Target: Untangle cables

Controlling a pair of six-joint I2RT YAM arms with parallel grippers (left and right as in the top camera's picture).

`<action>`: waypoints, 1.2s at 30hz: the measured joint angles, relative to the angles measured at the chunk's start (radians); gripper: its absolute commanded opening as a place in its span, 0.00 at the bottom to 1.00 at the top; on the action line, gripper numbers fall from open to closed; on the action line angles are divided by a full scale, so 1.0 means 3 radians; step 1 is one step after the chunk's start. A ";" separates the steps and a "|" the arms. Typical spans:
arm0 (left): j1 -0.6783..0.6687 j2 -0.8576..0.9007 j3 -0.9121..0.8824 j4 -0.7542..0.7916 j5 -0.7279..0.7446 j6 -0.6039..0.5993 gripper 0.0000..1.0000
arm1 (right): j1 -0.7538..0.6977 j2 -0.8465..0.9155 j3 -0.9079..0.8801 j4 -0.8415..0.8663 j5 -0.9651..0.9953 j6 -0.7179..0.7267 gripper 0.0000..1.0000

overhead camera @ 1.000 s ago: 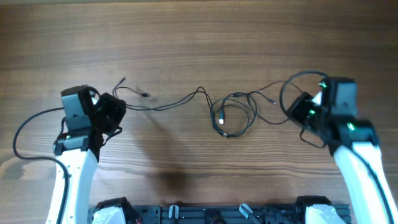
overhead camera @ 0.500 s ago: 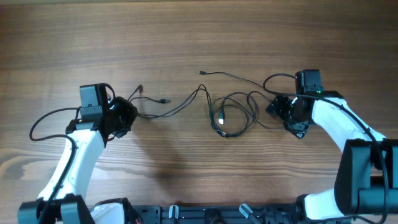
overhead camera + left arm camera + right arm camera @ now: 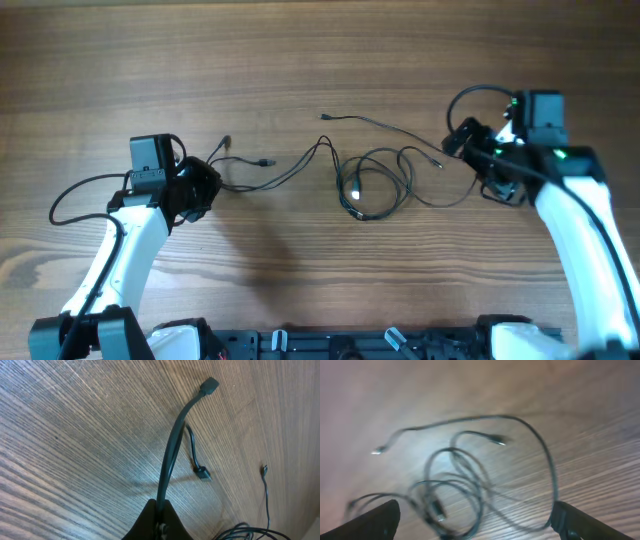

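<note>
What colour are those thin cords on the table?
Black; the cables stand out best against the wooden table in the overhead view.

The surface (image 3: 300, 60) is brown wood with a long grain running across it. Thin black cables (image 3: 358, 212) lie along its middle. Several overlapping loops are bunched in a loose coil, one strand trails from the coil toward the left of the overhead view, and another arcs over the coil to a free end. A small plug (image 3: 202, 475) lies flat on the wood.
</note>
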 measured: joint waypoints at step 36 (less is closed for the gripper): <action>0.0000 0.0004 0.0000 0.0008 -0.0001 -0.0001 0.08 | 0.0856 0.1910 -0.0039 0.2173 -0.1471 -0.3045 0.77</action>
